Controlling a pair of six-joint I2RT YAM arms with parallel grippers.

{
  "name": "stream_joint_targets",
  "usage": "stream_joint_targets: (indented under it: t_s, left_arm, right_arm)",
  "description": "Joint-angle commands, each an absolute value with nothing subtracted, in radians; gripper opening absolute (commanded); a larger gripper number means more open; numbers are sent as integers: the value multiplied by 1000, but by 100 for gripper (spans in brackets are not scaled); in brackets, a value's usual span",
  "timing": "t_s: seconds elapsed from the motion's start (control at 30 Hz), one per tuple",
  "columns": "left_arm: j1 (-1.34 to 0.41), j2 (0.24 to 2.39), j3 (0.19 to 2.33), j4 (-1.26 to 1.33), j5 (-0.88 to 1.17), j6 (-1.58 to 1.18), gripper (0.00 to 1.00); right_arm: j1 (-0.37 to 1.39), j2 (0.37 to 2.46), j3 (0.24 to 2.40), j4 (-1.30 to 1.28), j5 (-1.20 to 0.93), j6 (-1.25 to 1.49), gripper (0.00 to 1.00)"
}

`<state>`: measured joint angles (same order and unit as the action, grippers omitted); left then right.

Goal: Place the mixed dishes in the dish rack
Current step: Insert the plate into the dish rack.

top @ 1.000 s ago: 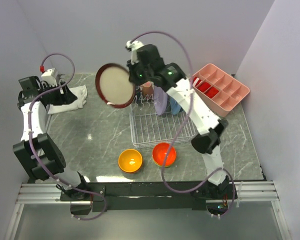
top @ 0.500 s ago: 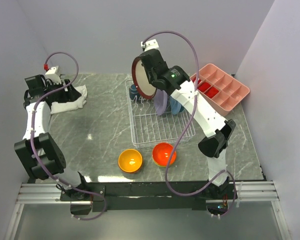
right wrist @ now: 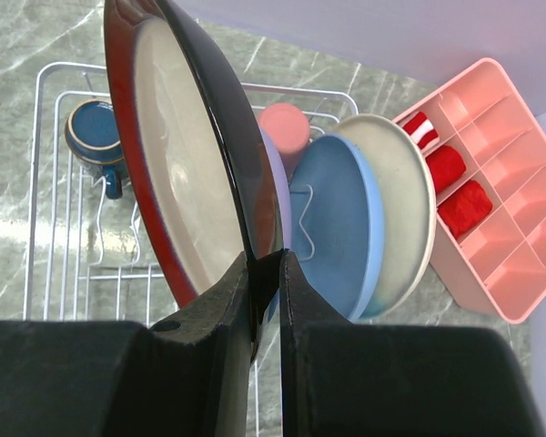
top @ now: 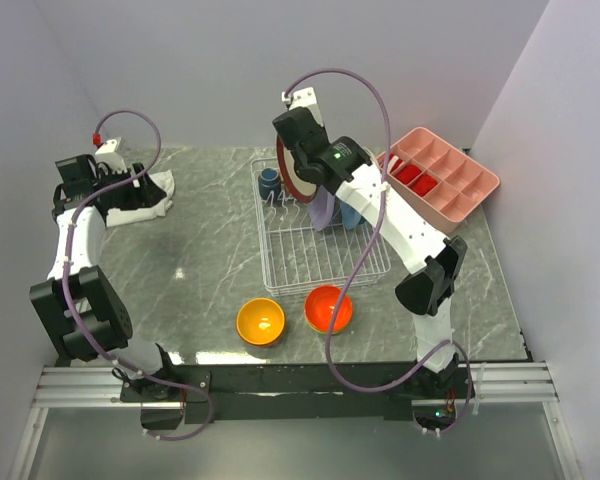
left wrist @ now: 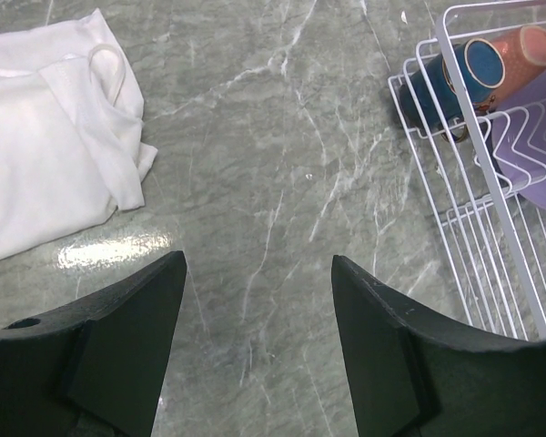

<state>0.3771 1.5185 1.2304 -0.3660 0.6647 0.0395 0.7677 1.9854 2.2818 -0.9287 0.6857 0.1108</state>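
Rack (top: 310,258) holds cups (right wrist: 91,137) and plates (right wrist: 332,218). Right gripper (right wrist: 266,264) clamps red-rimmed plate (right wrist: 182,182) above it. Left gripper (left wrist: 259,273) is open and empty. Orange bowl (top: 260,320) and red bowl (top: 329,308) sit unloaded, near.

Both arms, the left arm (top: 68,235) and the right arm (top: 405,225), have white tube-shaped links and black blocky joints. A thin purple cable (top: 330,70) loops along each, with a red plug (top: 97,138) in the upper left of the top view. A small green light (top: 332,155) shines on the right arm. The left gripper (left wrist: 257,264) and the right gripper (right wrist: 266,261) have broad matte black fingers
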Motion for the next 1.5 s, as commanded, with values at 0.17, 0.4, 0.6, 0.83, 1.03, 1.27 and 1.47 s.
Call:
stream_joint_targets:
  t_s: [0.17, 0.4, 0.6, 0.83, 1.03, 1.27, 1.47]
  left_arm:
    - [371, 1451, 1200, -319, 643, 26, 71]
    - [371, 1410, 1158, -333, 640, 63, 72]
    - [370, 1416, 1152, -342, 634, 80, 72]
    - [371, 1428, 1166, -371, 623, 89, 72]
    - [371, 1410, 1143, -376, 620, 110, 72]
    - [371, 1424, 1152, -374, 630, 107, 72]
    - [373, 1437, 1155, -367, 635, 117, 72]
  right_arm:
    - [776, 1959, 2293, -810, 805, 179, 0]
    - [778, 1979, 2278, -821, 839, 206, 0]
    - [784, 2000, 2284, -844, 805, 215, 0]
    - [788, 2043, 2301, -893, 759, 264, 0]
    - [792, 2069, 2316, -887, 808, 264, 0]
    - [796, 2020, 2261, -894, 827, 270, 0]
    - [793, 1971, 2187, -899, 816, 267, 0]
